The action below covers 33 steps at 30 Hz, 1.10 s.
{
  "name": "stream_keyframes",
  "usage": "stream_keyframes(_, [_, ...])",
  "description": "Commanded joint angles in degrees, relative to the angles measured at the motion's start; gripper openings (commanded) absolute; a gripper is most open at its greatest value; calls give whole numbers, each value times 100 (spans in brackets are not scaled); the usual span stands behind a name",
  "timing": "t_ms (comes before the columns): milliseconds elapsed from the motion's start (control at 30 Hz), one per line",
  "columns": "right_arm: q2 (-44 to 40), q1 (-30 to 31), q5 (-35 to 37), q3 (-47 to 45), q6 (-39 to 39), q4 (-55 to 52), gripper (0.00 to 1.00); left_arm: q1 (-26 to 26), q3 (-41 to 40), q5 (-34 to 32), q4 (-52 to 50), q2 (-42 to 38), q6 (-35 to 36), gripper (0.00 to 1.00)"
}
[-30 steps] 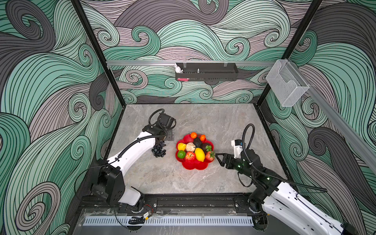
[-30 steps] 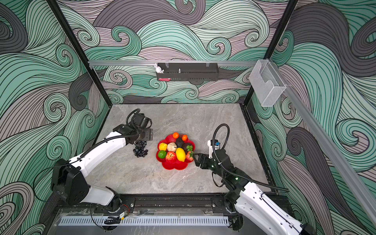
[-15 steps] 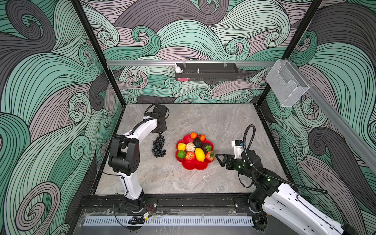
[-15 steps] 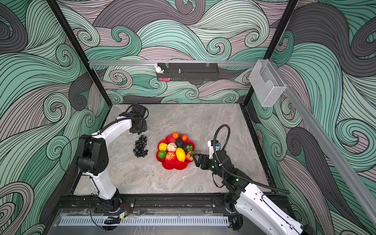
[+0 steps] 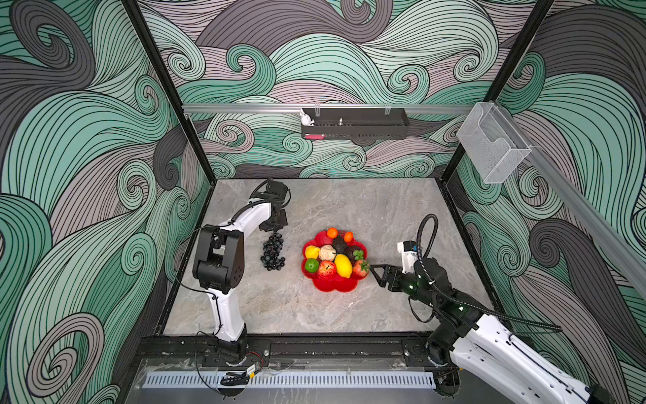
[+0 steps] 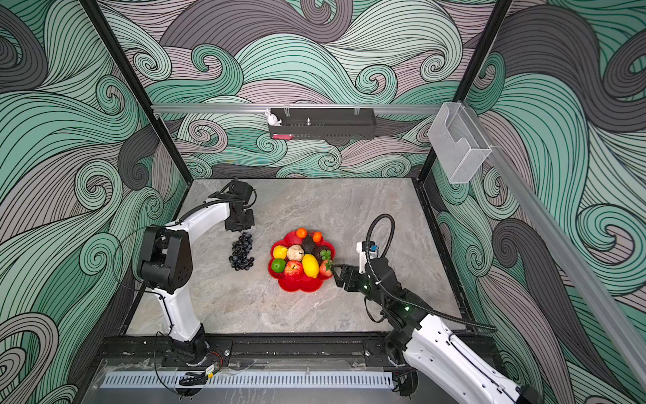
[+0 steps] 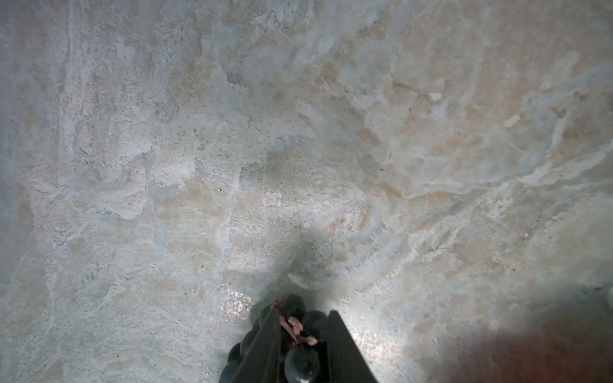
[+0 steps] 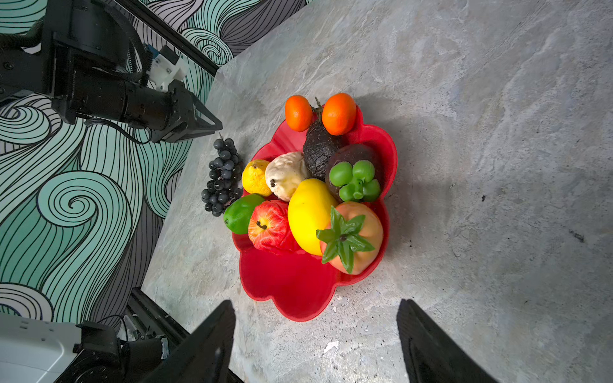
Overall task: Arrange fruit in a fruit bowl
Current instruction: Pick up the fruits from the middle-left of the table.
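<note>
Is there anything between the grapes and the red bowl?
Nothing, just bare grey table. Both top views show that gap between the grape bunch and the fruit bowl.

Top views: bright, even light, sharp throughout.
Left wrist: dim rim, glare on surface [image 7: 237, 303], left claw [image 7: 303, 315] and grapes [image 7: 300, 363] blurred.
Right wrist: bright; bowl [image 8: 292, 282] sharp, soft shadow; right claw [image 8: 315, 302] blurred.

A black tray [image 5: 363, 130] holding a white rabbit figure [image 5: 306, 118] hangs on the back wall [image 5: 314, 63], a clear bin [image 5: 491, 148] nearby.
</note>
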Motion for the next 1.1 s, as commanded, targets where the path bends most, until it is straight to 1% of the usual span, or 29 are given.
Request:
stream_keyframes(0, [-2,-36,4,-34,-20,-5,78,86,182,-15,-230,126,-59,27])
stream_keyframes(133, [-2,-36,4,-49,-8,-7,78,125,185,-21,-231,173,-48,25])
stream_keyframes(300, [1,-36,-5,-43,5,-5,78,130,132,62,-200,204,-61,18])
stream_keyframes(667, [-10,-29,-4,-36,14,-22,78,139,76,168,-167,217,-55,19])
stream_keyframes(867, [-9,-36,6,-29,14,-57,78,139,60,186,-156,208,-60,11])
stream_keyframes(967, [-20,-36,4,-26,22,-66,78,143,51,186,-156,204,-56,4])
stream_keyframes(1067, [-20,-37,9,-17,23,-58,78,148,16,203,-147,164,-58,1])
